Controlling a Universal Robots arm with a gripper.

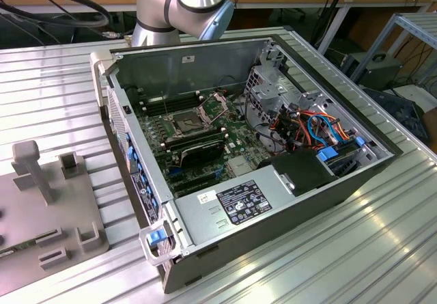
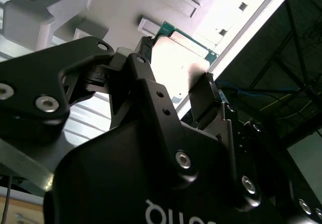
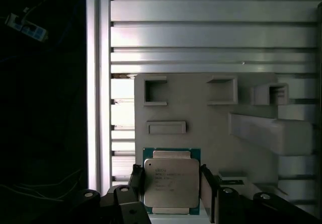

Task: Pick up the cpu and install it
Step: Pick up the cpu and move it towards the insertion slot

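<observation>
In both wrist views the cpu (image 3: 170, 176) (image 2: 183, 58), a flat square chip with a silver-grey top and a green edge, sits between the two black fingers of my gripper (image 3: 171, 186) (image 2: 176, 70). The fingers press on two opposite edges, so the gripper is shut on it. The chip hangs well above the grey fixture plate (image 3: 201, 113), which looks large in the first wrist view. In the exterior view the open computer case (image 1: 246, 147) lies on the table, with the motherboard's open socket (image 1: 186, 121) near its middle.
The grey fixture plate (image 1: 48, 201) with raised blocks and slots lies at the exterior view's left, on the ribbed aluminium table (image 1: 355, 249). The arm's base joints (image 1: 181, 3) stand behind the case. Cables, a drive cage and a power supply crowd the case's right half.
</observation>
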